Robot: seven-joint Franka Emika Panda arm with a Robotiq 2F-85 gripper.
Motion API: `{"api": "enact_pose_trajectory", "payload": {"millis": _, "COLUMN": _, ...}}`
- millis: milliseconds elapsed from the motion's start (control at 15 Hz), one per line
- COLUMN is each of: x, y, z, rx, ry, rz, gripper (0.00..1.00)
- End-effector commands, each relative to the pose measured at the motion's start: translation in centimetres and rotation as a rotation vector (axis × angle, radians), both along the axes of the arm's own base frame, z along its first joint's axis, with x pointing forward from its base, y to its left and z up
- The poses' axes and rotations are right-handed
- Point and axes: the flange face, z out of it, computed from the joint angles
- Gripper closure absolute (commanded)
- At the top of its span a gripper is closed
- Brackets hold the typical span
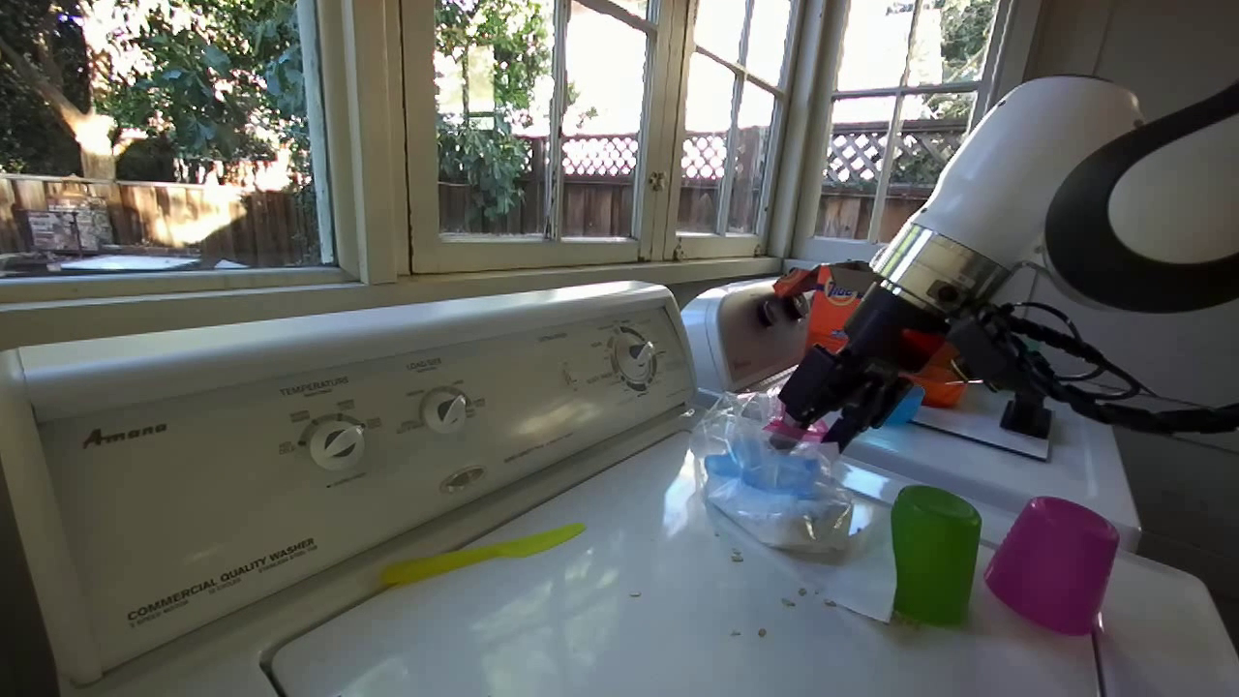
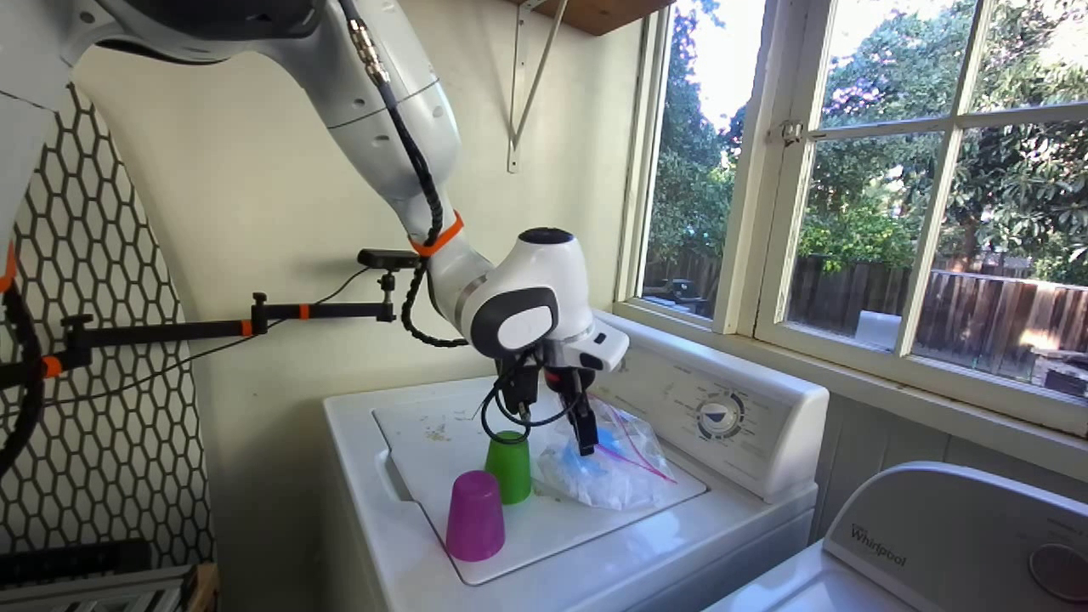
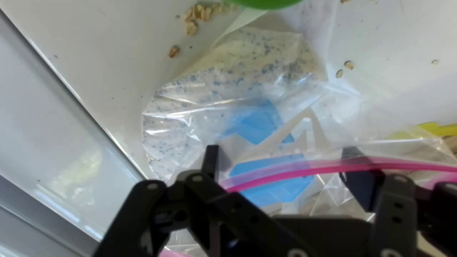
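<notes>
A transparent zip bag [image 1: 789, 523] with a pink zip strip lies on the washer lid; it also shows in an exterior view [image 2: 608, 491]. In the wrist view the bag [image 3: 185, 103] holds white powder with blue specks and a blue object [image 3: 255, 123], probably a scoop. My gripper [image 3: 282, 157] is open over the bag's mouth, its fingers wide apart. The pink zip strip [image 3: 285, 176] runs between the fingers. The right finger shows through the bag's film; the left finger is in front of it. In an exterior view my gripper [image 1: 818, 423] points down into the bag's top.
A green cup [image 1: 934, 557] and a magenta cup [image 1: 1053, 566] stand upside down beside the bag. A yellow knife-like utensil [image 1: 484, 554] lies near the control panel [image 1: 523, 387]. Oat-like crumbs lie near the bag. An orange Tide box [image 1: 831, 315] stands behind.
</notes>
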Motion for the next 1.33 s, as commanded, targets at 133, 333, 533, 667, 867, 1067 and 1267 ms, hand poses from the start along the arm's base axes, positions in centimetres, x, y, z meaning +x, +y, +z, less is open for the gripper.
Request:
{"api": "enact_pose_trajectory", "payload": {"millis": 133, "x": 0.7, "y": 0.0, "z": -1.5, "rx": -0.059, "ry": -0.048, "rz": 0.055, "gripper": 0.40}}
{"api": "enact_pose_trajectory", "payload": {"millis": 333, "x": 1.1, "y": -0.1, "z": -1.3, "rx": -0.067, "ry": -0.074, "rz": 0.056, "gripper": 0.61}}
{"api": "enact_pose_trajectory", "payload": {"millis": 533, "x": 1.4, "y": -0.4, "z": -0.2, "rx": -0.041, "ry": -0.099, "rz": 0.036, "gripper": 0.80}}
{"api": "enact_pose_trajectory", "payload": {"millis": 667, "x": 1.6, "y": -0.6, "z": 0.5, "rx": -0.021, "ry": -0.116, "rz": 0.017, "gripper": 0.95}}
{"api": "enact_pose_trajectory", "payload": {"millis": 867, "x": 2.1, "y": -1.1, "z": 1.5, "rx": -0.004, "ry": -0.136, "rz": -0.012, "gripper": 1.00}}
{"api": "enact_pose_trajectory", "payload": {"millis": 1067, "x": 2.4, "y": -1.4, "z": 1.8, "rx": -0.002, "ry": -0.145, "rz": -0.030, "gripper": 0.99}}
{"api": "enact_pose_trajectory", "payload": {"millis": 1267, "x": 2.4, "y": -1.5, "z": 1.9, "rx": -0.002, "ry": -0.162, "rz": -0.042, "gripper": 0.98}}
